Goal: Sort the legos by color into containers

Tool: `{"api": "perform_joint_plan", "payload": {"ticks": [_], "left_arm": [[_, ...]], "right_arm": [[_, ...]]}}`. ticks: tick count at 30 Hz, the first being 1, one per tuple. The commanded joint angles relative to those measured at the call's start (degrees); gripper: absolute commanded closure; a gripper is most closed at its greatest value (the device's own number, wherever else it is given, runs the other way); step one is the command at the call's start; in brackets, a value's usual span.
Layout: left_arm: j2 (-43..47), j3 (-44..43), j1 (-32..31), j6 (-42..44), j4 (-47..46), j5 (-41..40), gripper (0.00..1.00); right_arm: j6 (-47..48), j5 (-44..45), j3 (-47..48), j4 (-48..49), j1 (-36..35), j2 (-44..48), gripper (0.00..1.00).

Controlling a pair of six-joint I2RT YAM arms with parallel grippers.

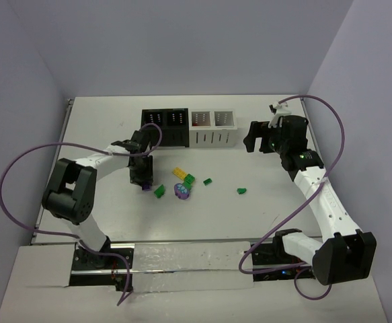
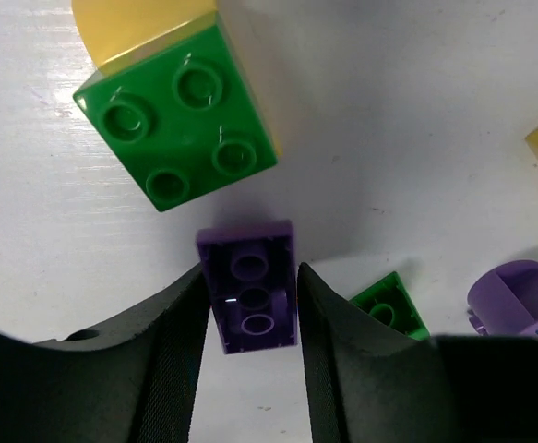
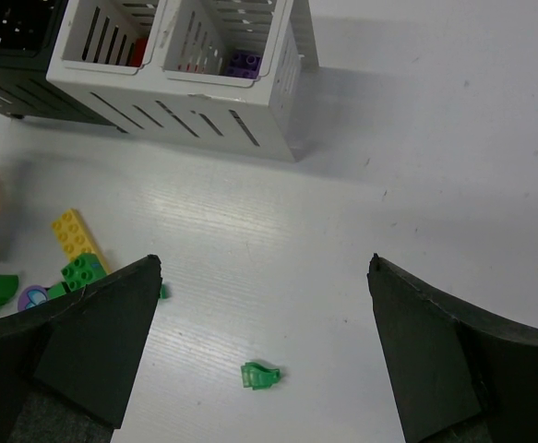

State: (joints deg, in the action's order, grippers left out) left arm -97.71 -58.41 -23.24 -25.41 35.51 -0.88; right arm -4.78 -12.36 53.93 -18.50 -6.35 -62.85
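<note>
My left gripper (image 1: 143, 176) is down at the table, shut on a small purple lego (image 2: 249, 297) that lies underside up between its fingers (image 2: 172, 351). The purple lego also shows in the top view (image 1: 146, 188). A green lego on a yellow one (image 2: 181, 111) lies just ahead of it. Other legos lie mid-table: green (image 1: 159, 191), yellow (image 1: 180, 173), green (image 1: 189, 180), a purple round piece (image 1: 181, 192), and small green ones (image 1: 208, 182) (image 1: 241, 190). The containers (image 1: 189, 128), two black and two white, stand at the back. My right gripper (image 1: 249, 142) is open and empty above the table, right of the bins.
In the right wrist view the white bins (image 3: 195, 111) hold purple legos (image 3: 243, 63) and a red one (image 3: 139, 55). A small green piece (image 3: 260, 376) lies below my right gripper (image 3: 264, 263). Walls enclose the table on three sides.
</note>
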Motion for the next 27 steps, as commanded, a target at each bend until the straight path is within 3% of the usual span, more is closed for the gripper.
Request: {"api": "perform_joint_plan", "payload": {"ticks": [1, 2, 3, 6, 9, 13, 15, 21, 23, 27], "left_arm": [[0.67, -2.06, 0.13, 0.62, 0.18, 0.0, 0.68], [1.46, -1.88, 0.04, 0.97, 0.52, 0.27, 0.74], [3.55, -1.62, 0.04, 2.02, 0.79, 0.36, 0.86], [10.2, -1.87, -0.56, 4.47, 2.1, 2.01, 1.0], [15.6, -4.54, -1.98, 6.98, 1.1, 2.71, 1.0], [20.57, -13.76, -9.81, 14.76, -12.9, -0.57, 1.0], [18.49, -16.4, -10.5, 18.45, -23.46, 1.53, 1.0], [-0.11, -32.71, -11.3, 20.12, -33.11, 9.6, 1.0], [-3.92, -34.33, -11.87, 18.82, -42.23, 12.7, 1.0], [-12.23, -39.09, -13.78, 21.65, -49.32, 14.77, 1.0]], "right_arm": [[1.0, 1.11, 0.03, 0.75, -0.42, 0.97, 0.0], [1.08, 1.2, 0.03, 0.66, -0.42, 0.97, 0.0], [1.17, 1.11, 0.12, 0.66, -0.42, 1.06, 0.0], [1.26, 0.76, -0.14, 0.57, -0.42, 1.41, 0.0], [1.43, 0.32, -0.32, 0.74, -0.42, 1.85, 0.0], [1.55, 1.24, -0.25, 1.19, -0.42, 1.46, 0.0], [1.26, 1.55, 0.21, 1.27, -0.42, 0.97, 0.0], [1.0, 2.61, 1.61, 0.75, -0.33, 0.01, 0.0], [1.05, 3.53, 1.79, 0.75, -0.24, -0.22, 0.0], [0.94, 5.06, 2.05, 0.69, 0.46, -0.52, 0.0]]}}
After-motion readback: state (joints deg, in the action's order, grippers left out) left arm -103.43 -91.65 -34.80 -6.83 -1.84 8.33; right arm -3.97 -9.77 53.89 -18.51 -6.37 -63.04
